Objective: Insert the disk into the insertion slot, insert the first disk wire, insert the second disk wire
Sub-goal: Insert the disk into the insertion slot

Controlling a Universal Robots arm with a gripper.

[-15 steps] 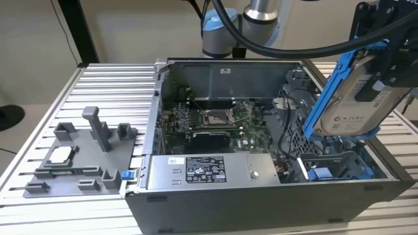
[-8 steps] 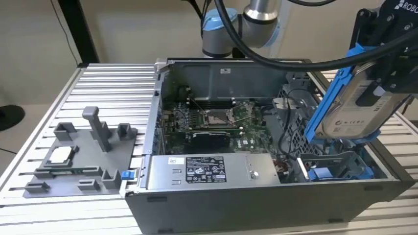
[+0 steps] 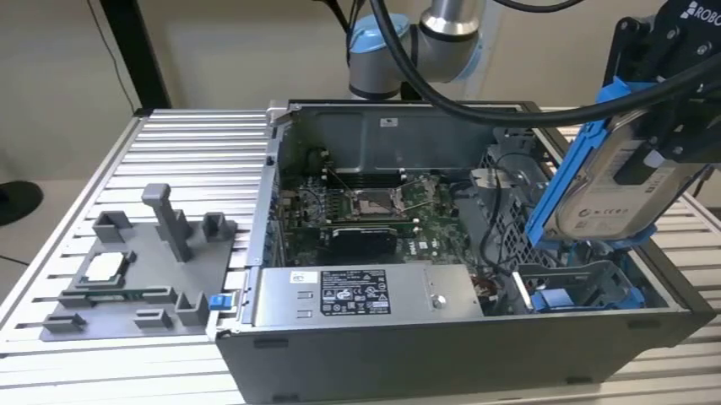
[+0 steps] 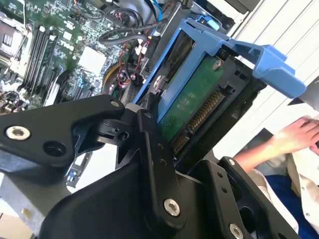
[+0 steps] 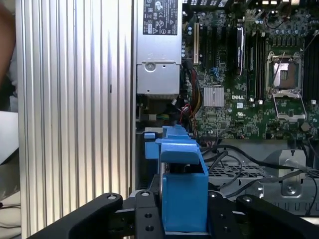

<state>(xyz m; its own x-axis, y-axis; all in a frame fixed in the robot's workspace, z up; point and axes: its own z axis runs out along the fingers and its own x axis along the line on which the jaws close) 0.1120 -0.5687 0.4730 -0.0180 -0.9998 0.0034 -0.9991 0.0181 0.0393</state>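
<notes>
- Blue-framed disk [image 3: 609, 181] hangs in the air at the exterior view's upper right, over the right end of the open case [image 3: 451, 346].
- Its long axis stands steep but not upright. The top end leans toward the exterior view's right, and the bottom end points down at the slot [image 3: 569, 291], close above it and not entered.
- Its white label faces the camera in the exterior view, while the second wrist view shows its green circuit side and connector row [image 4: 197, 107].
- End effector [image 3: 664, 148] is clenched on the disk, with black fingers [image 5: 227, 219] on either side of the blue frame in the first wrist view.
- Motherboard [image 3: 366, 211] and power supply [image 3: 355, 295] lie inside the case, which rests on the ribbed metal counter [image 3: 181, 160].
- Grey fixture [image 3: 141, 270] sits on the counter at the exterior view's left.
- A person's hand [image 4: 299, 134] shows beyond the disk in the second wrist view.
</notes>
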